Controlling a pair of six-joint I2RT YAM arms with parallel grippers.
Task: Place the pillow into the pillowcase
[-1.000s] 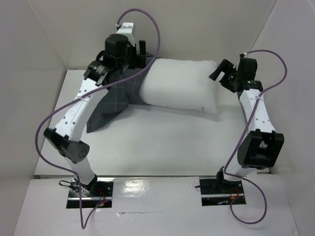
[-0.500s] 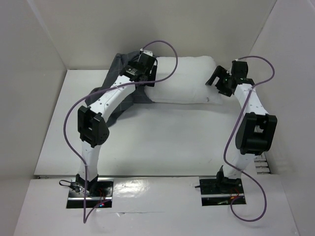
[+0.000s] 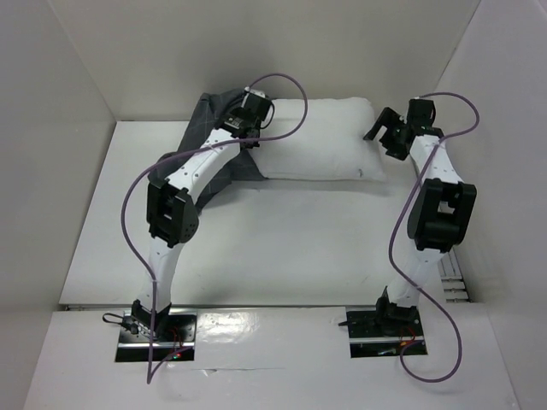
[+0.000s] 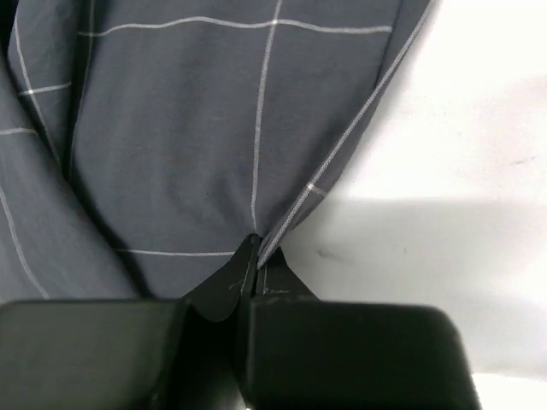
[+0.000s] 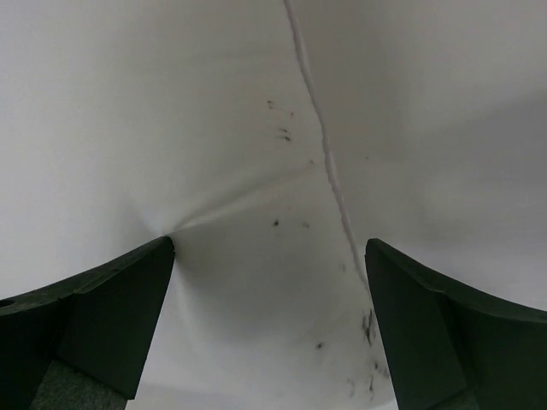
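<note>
White walls box in a white surface (image 3: 282,248) carrying one plump, smooth white pillow (image 3: 329,141) and one soft dark grey, grid-lined pillowcase (image 3: 208,111) bunched over its left end, both by the far wall. The left gripper (image 4: 255,254) has its jaws pinched on the pillowcase hem; the right gripper (image 5: 268,248) has its jaws wide apart at the pillow's right end, holding nothing
</note>
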